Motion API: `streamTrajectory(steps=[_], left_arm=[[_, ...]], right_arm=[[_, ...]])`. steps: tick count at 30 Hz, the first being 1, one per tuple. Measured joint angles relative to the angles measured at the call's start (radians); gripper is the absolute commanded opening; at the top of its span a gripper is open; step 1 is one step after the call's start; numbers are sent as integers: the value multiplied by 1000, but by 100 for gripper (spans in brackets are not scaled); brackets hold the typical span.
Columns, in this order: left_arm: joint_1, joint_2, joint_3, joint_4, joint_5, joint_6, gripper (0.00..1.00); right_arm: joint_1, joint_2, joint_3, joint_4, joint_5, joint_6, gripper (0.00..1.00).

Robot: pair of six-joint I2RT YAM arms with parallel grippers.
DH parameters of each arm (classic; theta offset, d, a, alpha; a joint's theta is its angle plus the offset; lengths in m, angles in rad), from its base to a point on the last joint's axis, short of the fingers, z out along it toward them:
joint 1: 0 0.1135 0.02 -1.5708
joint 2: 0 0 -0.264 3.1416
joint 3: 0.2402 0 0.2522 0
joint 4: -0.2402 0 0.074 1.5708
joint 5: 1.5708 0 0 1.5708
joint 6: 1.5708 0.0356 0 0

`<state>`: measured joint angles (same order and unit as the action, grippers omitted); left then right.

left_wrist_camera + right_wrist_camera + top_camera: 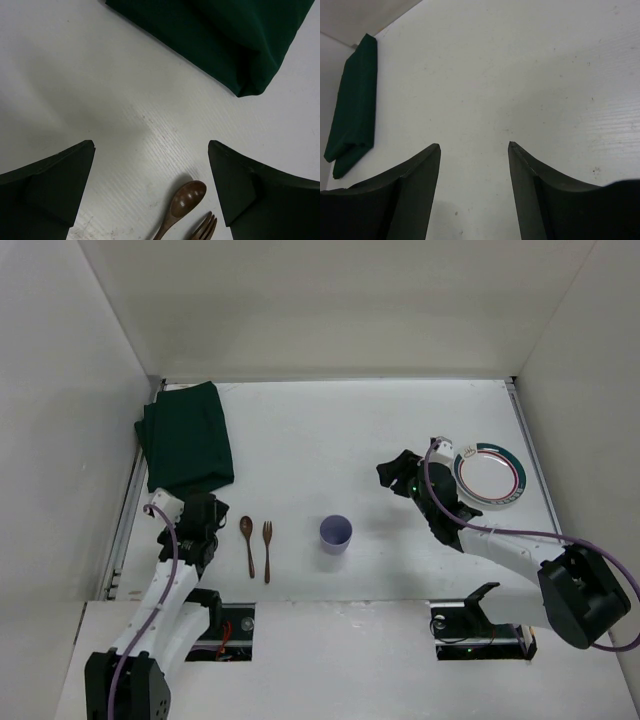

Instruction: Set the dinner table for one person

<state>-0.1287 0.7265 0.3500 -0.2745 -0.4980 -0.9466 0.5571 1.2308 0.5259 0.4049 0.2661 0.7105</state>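
The dinner table (330, 450) is the big white tabletop. A folded dark green placemat (187, 437) lies at its far left and shows in the left wrist view (225, 35) and the right wrist view (355, 100). A wooden spoon (247, 543) and a wooden fork (267, 550) lie side by side near the front; their heads show in the left wrist view, spoon (182, 202) and fork (205, 230). A purple cup (335, 534) stands upright at the front centre. A white plate with a green rim (489, 476) lies at the right. My left gripper (208, 512) is open and empty, left of the spoon. My right gripper (397, 472) is open and empty, left of the plate.
White walls enclose the table on the left, back and right. The arm bases (480, 625) sit at the near edge.
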Motion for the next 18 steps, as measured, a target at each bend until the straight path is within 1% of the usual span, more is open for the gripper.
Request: streamTrajectory(steps=[5,8,9,11,13,14,15,18], left_arm=[[40,60,0,18,1,6,100],[45,78,2,48,-3,9,100],[39,84,5,64,-4,13,100],[27,103,19,92,-10,23,100],[16,132,41,126,-25,36,100],[12,152,56,147,-35,46,100],[11,176,71,172,-42,54,100],[12,258,122,243,-63,79,100]], right_arm=[[0,2,0,0,0,0,63],[0,6,0,0,0,0,63],[0,6,0,0,0,0,61],[0,6,0,0,0,-2,49],[0,6,0,0,-1,-8,30],[0,6,0,0,-2,-8,25],[0,6,0,0,-2,-8,21],[0,6,0,-3,-5,-7,21]])
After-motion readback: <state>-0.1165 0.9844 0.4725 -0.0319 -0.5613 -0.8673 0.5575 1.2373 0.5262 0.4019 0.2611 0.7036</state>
